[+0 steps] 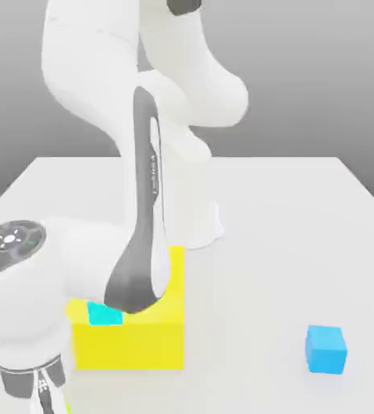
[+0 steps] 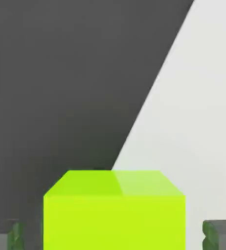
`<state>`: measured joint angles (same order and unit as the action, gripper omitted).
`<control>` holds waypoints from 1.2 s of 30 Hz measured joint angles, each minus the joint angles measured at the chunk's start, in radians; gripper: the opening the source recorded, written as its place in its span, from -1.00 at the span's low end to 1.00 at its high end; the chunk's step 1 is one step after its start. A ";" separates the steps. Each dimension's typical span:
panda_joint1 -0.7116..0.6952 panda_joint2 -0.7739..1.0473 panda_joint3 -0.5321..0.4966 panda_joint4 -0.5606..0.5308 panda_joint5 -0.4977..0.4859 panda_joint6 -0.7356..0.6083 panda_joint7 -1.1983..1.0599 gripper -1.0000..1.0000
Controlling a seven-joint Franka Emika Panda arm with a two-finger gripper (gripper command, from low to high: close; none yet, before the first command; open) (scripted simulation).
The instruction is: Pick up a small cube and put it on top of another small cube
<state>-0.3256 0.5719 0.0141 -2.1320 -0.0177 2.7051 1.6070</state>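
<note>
cube, lime (image 2: 115, 222), sits btwn my spread fingers (image 2: 17, 237), gap each side: gripper (image 2: 113, 237) open, nothing held. grasp step in hand, i'd say; next: close evenly, check grip, lift clear. blue cube (image 1: 326, 350) on table (image 1: 255, 283), poss. target.

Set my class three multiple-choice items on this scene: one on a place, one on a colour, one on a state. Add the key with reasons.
1. In the exterior view, where is the small blue cube?
A) Left of the large yellow block
B) Right of it
C) On top of it

2. What colour is the cube between the gripper's fingers?
A) Red
B) Purple
C) Yellow-green

3. How do the fingers stand?
A) Apart, clear of the cube
B) Pressed on the cube
C) Closed together

Key:
1 B: bare table separates them.
2 C: its visible faces are yellow-green.
3 A: gaps show on both sides.
</note>
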 joint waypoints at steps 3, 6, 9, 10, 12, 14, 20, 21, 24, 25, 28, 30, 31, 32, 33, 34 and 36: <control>0.000 0.010 0.000 0.002 0.000 0.009 0.000 -1.00; -0.001 -0.059 0.001 -0.013 0.003 -0.045 -0.002 -1.00; 0.000 -0.161 -0.003 -0.049 -0.006 -0.114 -0.005 -1.00; 0.001 -0.195 -0.010 -0.071 -0.018 -0.128 -0.008 -1.00; 0.002 -0.264 -0.023 -0.117 -0.044 -0.152 -0.013 -1.00; 0.000 -0.333 -0.032 -0.166 -0.069 -0.176 -0.020 -1.00; -0.019 -0.545 -0.052 -0.312 -0.124 -0.248 -0.053 -1.00; -0.021 -0.581 -0.057 -0.336 -0.129 -0.259 -0.061 -1.00; -0.029 -0.689 -0.062 -0.409 -0.138 -0.294 -0.090 -1.00; -0.031 -0.725 -0.065 -0.434 -0.139 -0.306 -0.101 -1.00; -0.036 -0.834 -0.076 -0.507 -0.139 -0.340 -0.136 -1.00; -0.039 -0.907 -0.084 -0.557 -0.134 -0.362 -0.163 -1.00; -0.041 -0.944 -0.088 -0.582 -0.131 -0.373 -0.177 -1.00; -0.041 -0.980 -0.093 -0.606 -0.128 -0.383 -0.191 -1.00; -0.042 -1.017 -0.099 -0.631 -0.124 -0.394 -0.205 -1.00; -0.042 -1.054 -0.104 -0.656 -0.120 -0.405 -0.220 -1.00; -0.042 -1.127 -0.115 -0.705 -0.111 -0.426 -0.250 -1.00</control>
<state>-0.3678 -0.5549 -0.1011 -2.8371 -0.1285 2.2788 1.3570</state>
